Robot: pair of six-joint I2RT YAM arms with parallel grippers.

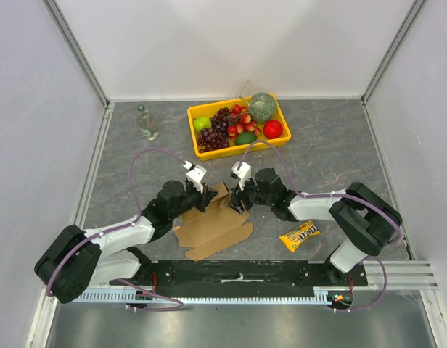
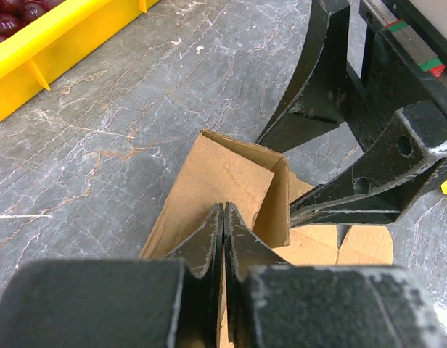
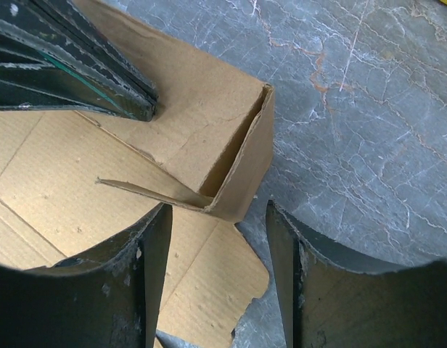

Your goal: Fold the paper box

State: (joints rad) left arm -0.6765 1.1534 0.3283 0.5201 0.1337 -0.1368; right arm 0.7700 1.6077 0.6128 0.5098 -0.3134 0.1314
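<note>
Paper box [image 1: 209, 230]: part-folded brown sheet, flat on table [image 1: 332, 152]. Long axis runs diag. from near my L base up toward right gripper [image 3: 218, 275]. Left gripper [image 2: 222, 235] shut, tips against a raised wall. R jaws apart, upright box corner just ahead, between them.
</note>
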